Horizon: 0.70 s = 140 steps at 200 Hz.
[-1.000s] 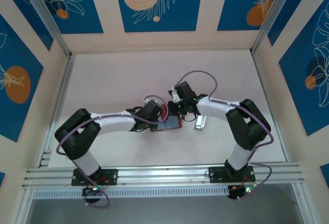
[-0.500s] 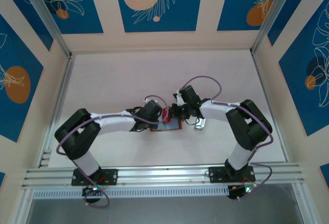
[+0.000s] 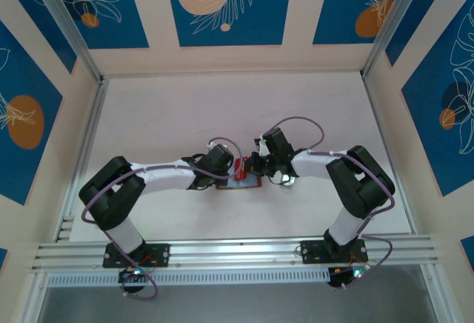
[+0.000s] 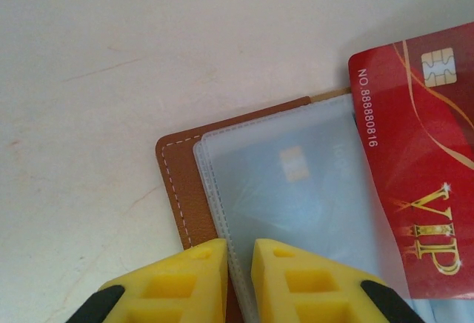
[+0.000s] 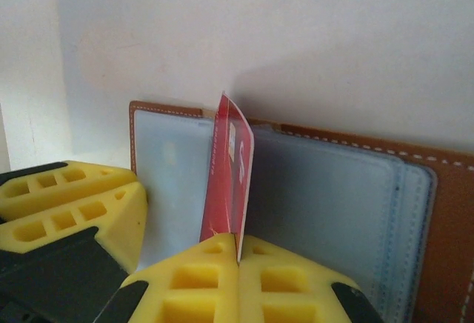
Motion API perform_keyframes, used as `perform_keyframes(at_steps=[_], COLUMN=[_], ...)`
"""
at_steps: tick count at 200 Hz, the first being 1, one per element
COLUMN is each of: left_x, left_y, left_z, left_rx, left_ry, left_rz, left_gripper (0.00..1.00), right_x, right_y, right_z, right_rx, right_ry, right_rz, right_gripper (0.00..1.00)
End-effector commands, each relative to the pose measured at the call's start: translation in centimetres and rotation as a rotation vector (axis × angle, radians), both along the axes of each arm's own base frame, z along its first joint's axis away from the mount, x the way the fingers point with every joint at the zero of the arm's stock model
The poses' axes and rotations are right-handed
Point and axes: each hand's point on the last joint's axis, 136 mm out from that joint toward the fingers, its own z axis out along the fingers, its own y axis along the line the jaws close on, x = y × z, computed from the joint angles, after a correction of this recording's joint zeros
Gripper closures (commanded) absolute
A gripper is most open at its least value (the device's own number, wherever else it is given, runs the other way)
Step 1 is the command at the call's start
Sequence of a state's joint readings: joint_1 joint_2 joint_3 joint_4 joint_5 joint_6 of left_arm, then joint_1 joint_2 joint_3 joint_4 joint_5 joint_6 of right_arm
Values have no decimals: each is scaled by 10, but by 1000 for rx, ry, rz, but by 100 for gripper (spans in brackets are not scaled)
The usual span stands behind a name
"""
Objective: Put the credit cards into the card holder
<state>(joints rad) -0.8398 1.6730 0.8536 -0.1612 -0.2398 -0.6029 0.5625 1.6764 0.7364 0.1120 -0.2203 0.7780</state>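
Observation:
The card holder [image 3: 250, 184] lies open on the table, brown leather [image 4: 176, 182] with clear sleeves [image 4: 296, 190]; a pale card shows inside one sleeve. My left gripper [image 4: 238, 252] is part open over the sleeve's edge at the holder's left side [image 3: 224, 172]. My right gripper [image 5: 238, 245] is shut on a red credit card [image 5: 228, 182], holding it on edge over the open sleeves [image 5: 326, 219], its far end down at the sleeve. In the left wrist view the red card [image 4: 422, 190] overlaps the sleeve's right side. From above, the right gripper [image 3: 250, 166] meets the left one over the holder.
A silvery-grey card [image 3: 288, 180] lies on the table just right of the holder, partly under the right arm. The left gripper's yellow fingers [image 5: 74, 204] stand close beside the red card. Enclosure walls ring the table; an aluminium rail [image 3: 237, 252] runs along its near edge.
The right gripper has come nearer and lower with the red card, onto the open holder. The left gripper has stayed on the sleeve.

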Motion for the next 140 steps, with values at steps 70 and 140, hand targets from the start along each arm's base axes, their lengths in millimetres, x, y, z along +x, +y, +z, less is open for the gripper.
perform_keyframes(at_steps=[70, 140], left_x=[-25, -25], left_y=[33, 34], left_z=[-43, -43], left_rx=[149, 153], left_ry=[135, 133], left_rz=[16, 17], left_gripper=[83, 83], right_x=[-44, -58], right_y=[-4, -14], right_z=[-35, -43], right_rx=[-36, -92], right_ry=[155, 165], right_rz=[27, 37], right_gripper=[100, 100])
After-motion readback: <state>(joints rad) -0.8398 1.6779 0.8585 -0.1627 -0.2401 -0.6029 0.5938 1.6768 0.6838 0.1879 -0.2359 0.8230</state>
